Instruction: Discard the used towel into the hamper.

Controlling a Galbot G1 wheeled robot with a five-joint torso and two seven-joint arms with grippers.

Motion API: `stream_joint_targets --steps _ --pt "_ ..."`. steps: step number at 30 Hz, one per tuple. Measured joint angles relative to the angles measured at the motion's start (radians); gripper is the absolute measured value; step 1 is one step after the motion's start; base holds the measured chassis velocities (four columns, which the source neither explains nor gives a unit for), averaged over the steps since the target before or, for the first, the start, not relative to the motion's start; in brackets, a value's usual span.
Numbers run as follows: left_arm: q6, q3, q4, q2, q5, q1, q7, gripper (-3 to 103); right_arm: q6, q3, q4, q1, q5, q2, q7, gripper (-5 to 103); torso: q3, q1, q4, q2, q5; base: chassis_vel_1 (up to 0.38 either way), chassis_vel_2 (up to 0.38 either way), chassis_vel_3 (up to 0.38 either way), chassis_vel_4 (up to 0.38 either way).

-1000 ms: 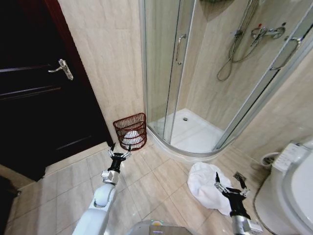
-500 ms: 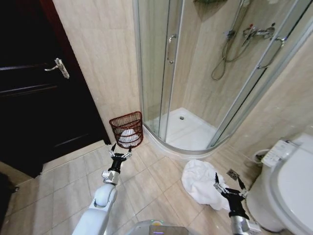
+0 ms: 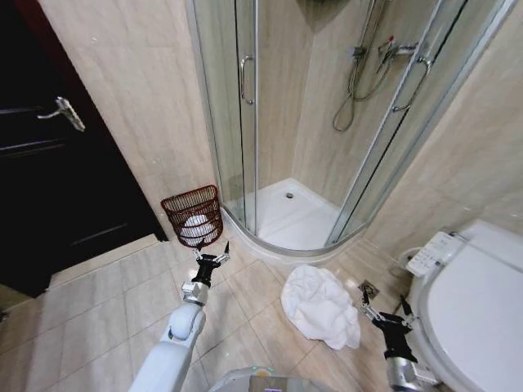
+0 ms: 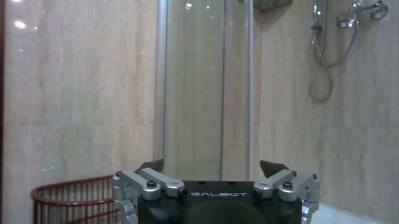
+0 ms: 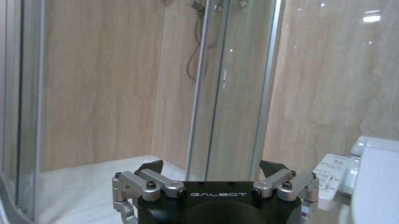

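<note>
The used towel (image 3: 320,306) lies crumpled and white on the floor tiles, just outside the shower's curved sill. The hamper (image 3: 193,216), a small reddish-brown wire basket with something white inside, stands against the wall beside the shower door; its rim also shows in the left wrist view (image 4: 74,201). My left gripper (image 3: 211,253) is held out low, open and holding nothing, a short way in front of the hamper. My right gripper (image 3: 382,310) is open and holding nothing, just right of the towel. Both wrist views show spread fingers (image 4: 149,166) (image 5: 149,166) with nothing between them.
A glass shower enclosure (image 3: 245,122) with a white tray fills the corner ahead. A toilet (image 3: 470,310) stands at the right, close to my right arm. A dark door (image 3: 49,163) is at the left. Open floor tiles lie between towel and hamper.
The whole picture has shifted left, so the camera has turned or moved. Both arms keep the same pose with open grippers. Towel and hamper lie where they were.
</note>
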Motion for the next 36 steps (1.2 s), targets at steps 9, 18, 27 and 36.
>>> stream_joint_targets --steps 9,18,27,36 --pt "0.000 -0.007 0.003 0.003 0.007 0.010 -0.003 100 -0.026 0.000 -0.003 0.011 -0.001 -0.007 -0.017 100 0.000 0.000 -0.0007 0.000 0.0000 0.015 0.020 -0.075 -0.008" --pt "-0.009 -0.010 0.002 0.008 0.008 0.017 -0.004 100 -0.023 0.001 0.019 -0.002 -0.005 0.006 -0.017 100 0.000 0.000 -0.0004 0.000 -0.0001 -0.014 0.017 0.040 -0.031" --pt "-0.015 -0.024 -0.032 0.007 0.003 0.035 -0.004 100 -0.012 -0.003 0.035 -0.016 -0.018 0.020 -0.016 100 0.000 0.000 -0.0004 0.000 0.0000 -0.046 0.045 0.050 -0.052" --pt "-0.013 -0.036 -0.053 0.000 -0.001 0.045 -0.004 100 -0.016 -0.006 0.044 -0.013 -0.019 0.022 -0.016 100 0.000 0.000 -0.0005 0.000 0.0000 -0.063 0.049 0.062 -0.054"
